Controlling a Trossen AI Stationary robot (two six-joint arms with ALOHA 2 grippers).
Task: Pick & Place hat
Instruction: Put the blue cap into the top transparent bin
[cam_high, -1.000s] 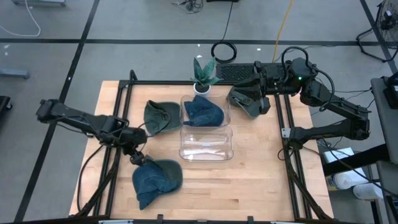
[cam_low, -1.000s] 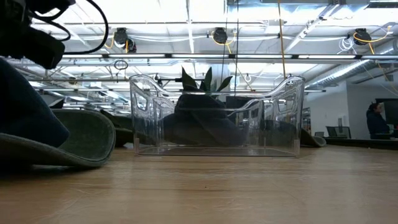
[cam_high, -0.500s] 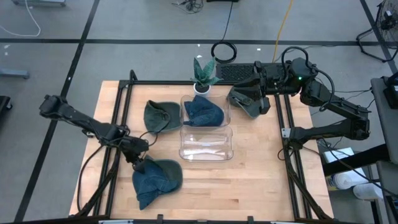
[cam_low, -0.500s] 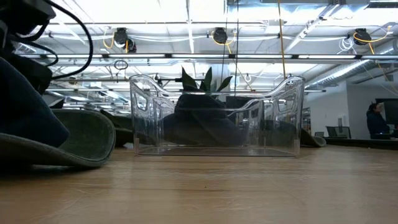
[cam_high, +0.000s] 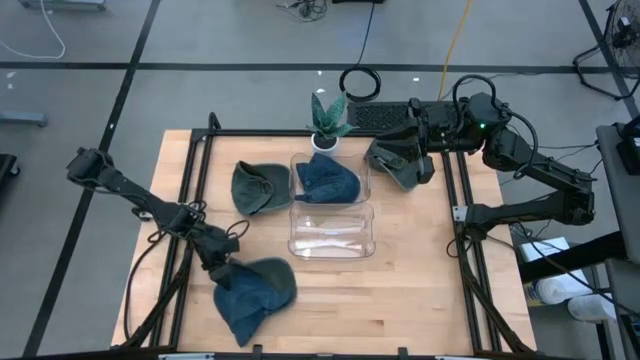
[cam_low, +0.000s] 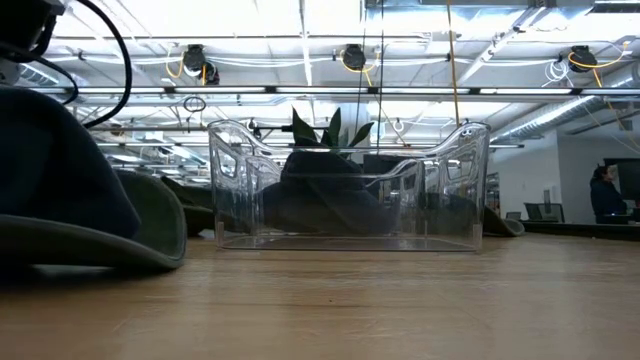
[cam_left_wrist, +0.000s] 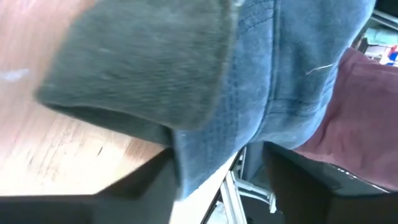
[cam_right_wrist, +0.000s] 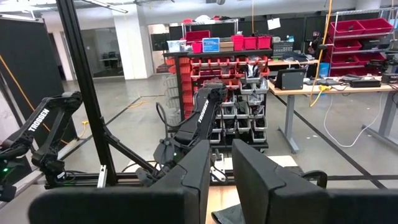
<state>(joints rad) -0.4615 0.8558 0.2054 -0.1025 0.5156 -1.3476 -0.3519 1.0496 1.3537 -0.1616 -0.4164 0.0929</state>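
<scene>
A blue denim hat with a green-lined brim lies near the table's near left corner, resting on its brim. My left gripper sits at the hat's far-left edge, closing on it; in the left wrist view the hat fills the picture above the gripper. My right gripper waits shut at the far right, over a dark green hat. Its fingers stand almost together in the right wrist view. My left gripper is closing on a fold of blue cloth at the hat's far-left edge between its two fingers. It comes slanting down from the table's left. Most of the hat lies on the table, its brim flat on the wood.
Two clear bins stand mid-table: the far one holds another blue hat, the near one holds nothing. A green hat lies left of the far bin. A potted plant stands at the far edge. Black frame rails run along both sides.
My left gripper has moved toward the near edge and down onto the blue hat's far-left edge. The hat has shifted slightly toward the near edge and changed shape; in the low view its crown now bulges higher. The right arm has kept still.
</scene>
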